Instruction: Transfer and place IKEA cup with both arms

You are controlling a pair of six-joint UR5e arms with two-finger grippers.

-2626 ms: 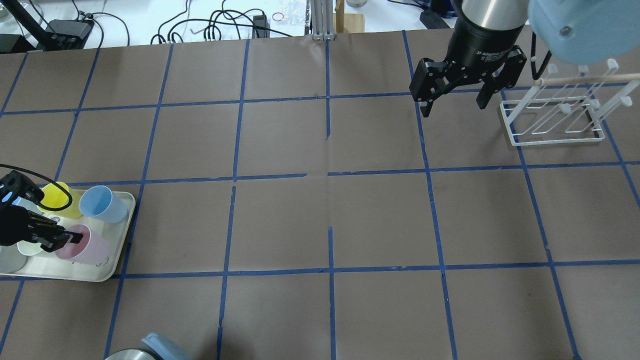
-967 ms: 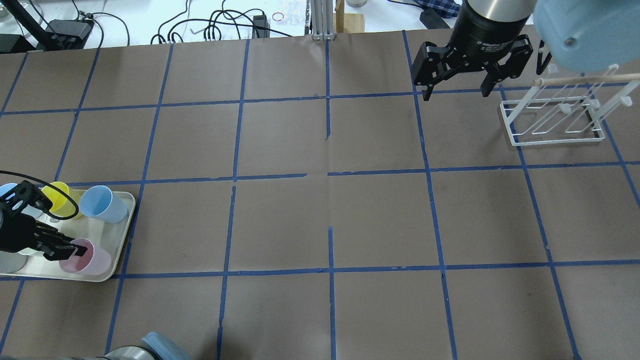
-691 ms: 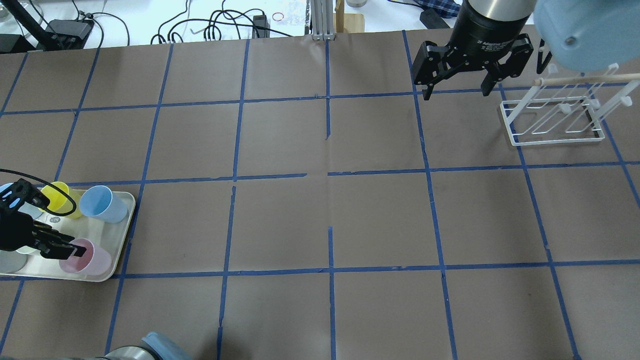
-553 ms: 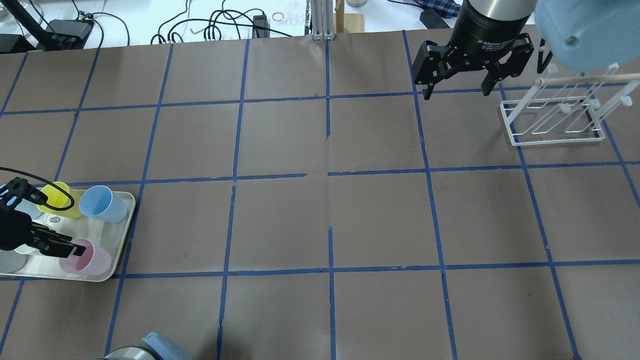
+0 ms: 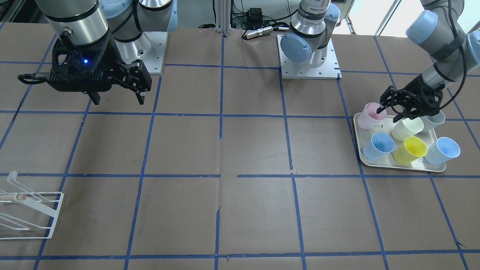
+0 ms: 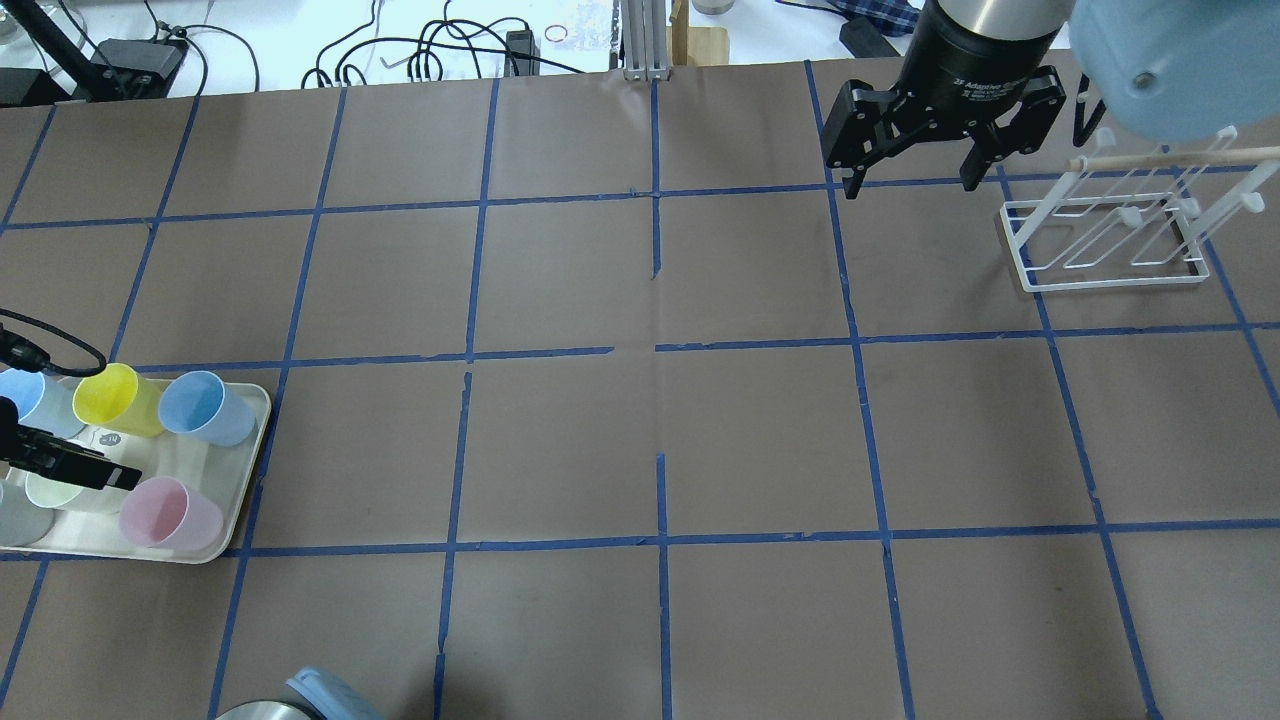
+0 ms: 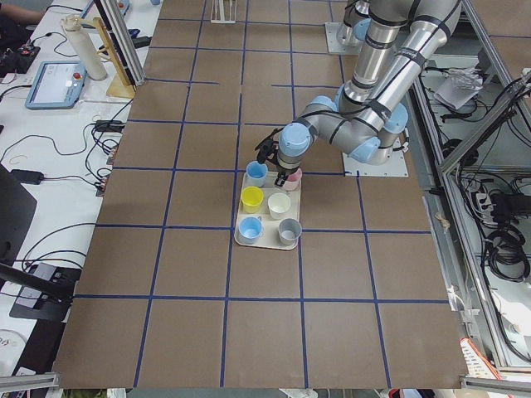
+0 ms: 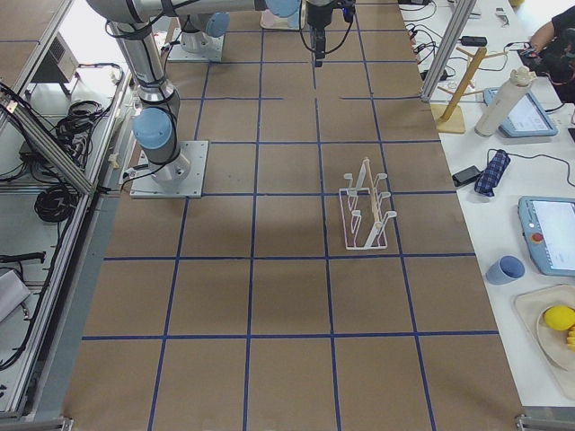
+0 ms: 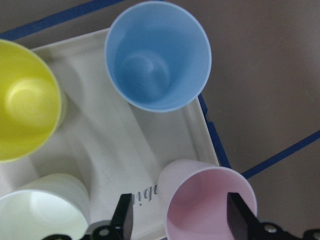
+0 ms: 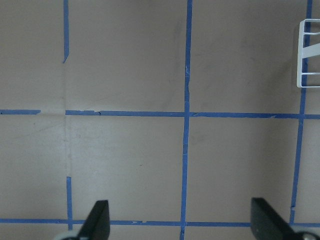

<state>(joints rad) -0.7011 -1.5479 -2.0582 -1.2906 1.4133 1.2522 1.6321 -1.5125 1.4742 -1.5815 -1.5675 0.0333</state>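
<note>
Risk: the left black two-finger gripper (image 9: 181,216), jaws apart and holding nothing, hangs with one finger over the mouth of the small pale pink tapered plastic cup (image 9: 207,207) and the other outside its wall at 9 o'clock in the wrist view; an off-centre pinch on that thin rim could tip the cup off the cream plastic tray (image 9: 125,140) or bump the pale cream-green cup (image 9: 45,207). Item: upright, empty, handleless, in the tray's 5 o'clock corner seen from overhead; the right black gripper (image 6: 910,187), jaws also apart, hovers well away
</note>
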